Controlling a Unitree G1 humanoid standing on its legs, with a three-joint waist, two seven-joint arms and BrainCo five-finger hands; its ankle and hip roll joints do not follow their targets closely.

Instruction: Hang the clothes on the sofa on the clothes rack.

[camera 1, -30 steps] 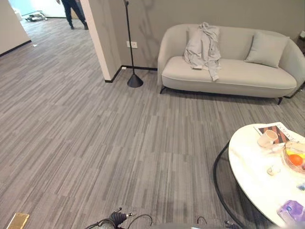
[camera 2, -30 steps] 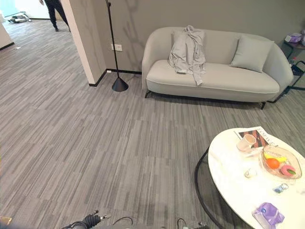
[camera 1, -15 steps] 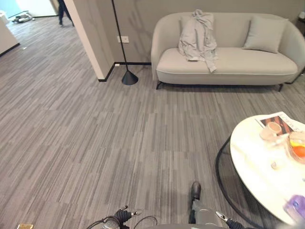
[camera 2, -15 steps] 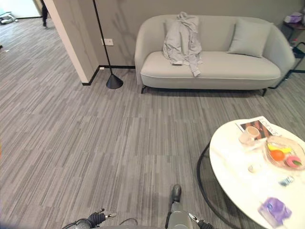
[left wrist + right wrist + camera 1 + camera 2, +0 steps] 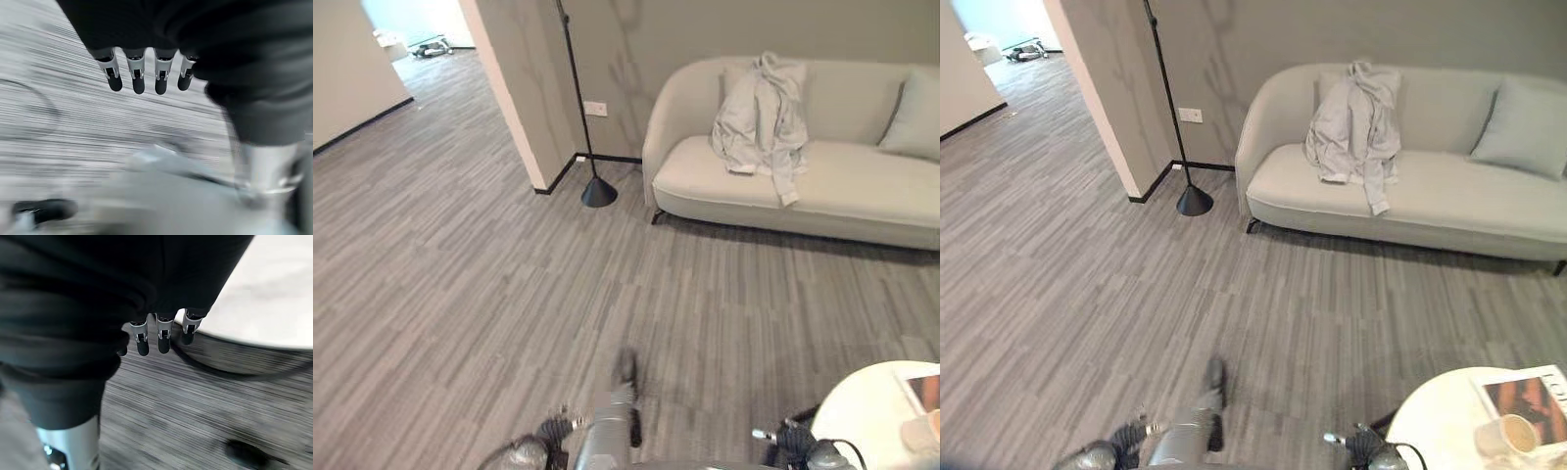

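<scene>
A grey garment (image 5: 1355,127) drapes over the sofa (image 5: 1430,196) at 1 o'clock; a floor lamp (image 5: 1175,117) stands at 11, a round white table (image 5: 1449,421) at 4. Left hand (image 5: 142,73) and right hand (image 5: 161,335) hang relaxed, empty.

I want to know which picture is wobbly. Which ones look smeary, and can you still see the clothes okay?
Left wrist view: floor streaked, left hand fairly clear. Right wrist view: floor smeared, right hand readable. Right eye view: grey clothes on the sofa look sharp.
</scene>
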